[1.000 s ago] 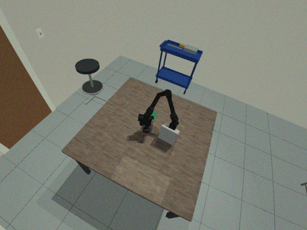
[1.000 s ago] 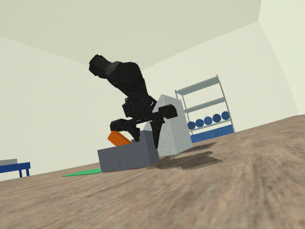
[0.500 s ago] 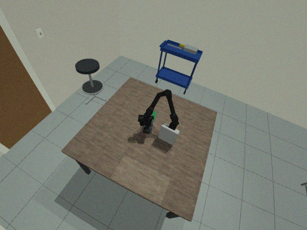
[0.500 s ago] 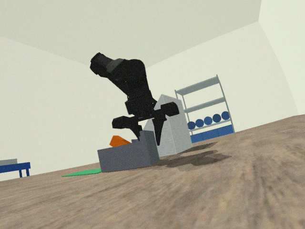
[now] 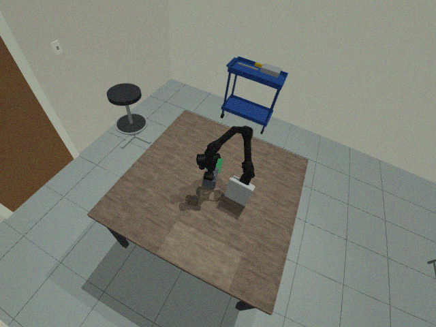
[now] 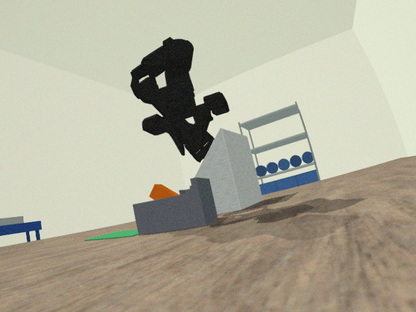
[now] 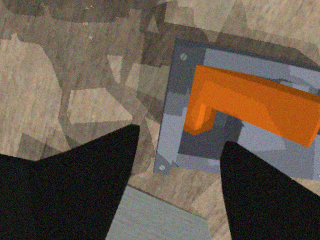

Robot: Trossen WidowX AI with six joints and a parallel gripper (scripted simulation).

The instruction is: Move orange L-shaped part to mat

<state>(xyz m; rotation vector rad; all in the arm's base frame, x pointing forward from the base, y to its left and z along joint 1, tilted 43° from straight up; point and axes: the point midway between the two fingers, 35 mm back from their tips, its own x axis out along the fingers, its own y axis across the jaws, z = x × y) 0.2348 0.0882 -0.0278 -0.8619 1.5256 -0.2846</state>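
Note:
The orange L-shaped part (image 6: 162, 192) (image 7: 250, 100) is tilted in the grey tray (image 5: 209, 182) (image 6: 168, 218) (image 7: 169, 135). One end sticks up above the tray wall in the exterior view; its L-shaped end is low, toward the left of the tray in the wrist view. My gripper (image 5: 208, 176) (image 6: 191, 157) (image 7: 180, 143) is partly open and empty, above the L-shaped end side of the tray, touching nothing. The green mat (image 5: 219, 165) (image 6: 114, 234) lies flat beside the tray, partly hidden by it in the exterior view. The part is hidden by the arm in the top view.
A tall pale grey block (image 5: 239, 191) (image 6: 234, 171) (image 7: 160, 215) stands on the table near the tray, by the arm's base. The wooden table (image 5: 151, 197) carries all of this. A blue cart (image 5: 248, 109) and a black stool (image 5: 123, 94) stand on the floor behind.

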